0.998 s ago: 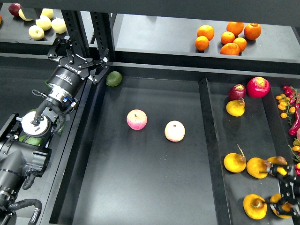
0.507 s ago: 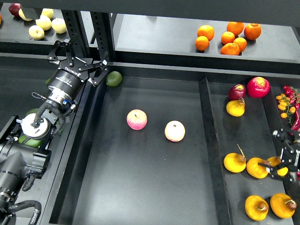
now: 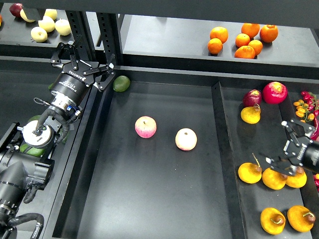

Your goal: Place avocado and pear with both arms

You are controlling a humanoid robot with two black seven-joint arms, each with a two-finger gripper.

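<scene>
My left gripper is open and empty above the wall between the left bin and the middle bin. A green oval avocado lies just right of it in the middle bin's far left corner. Dark green fruit shows under my left arm, mostly hidden; I cannot tell which one is the long dark avocado. My right gripper is open and empty in the right bin. It sits just above two golden pears that lie side by side.
Two pink-and-yellow apples lie in the middle bin. The right bin also holds other pears, a yellow pear and red fruit. Oranges sit on the back shelf.
My right gripper has moved up and to the left from the front right corner to the middle pears, uncovering the front pears. My left gripper has barely moved.
</scene>
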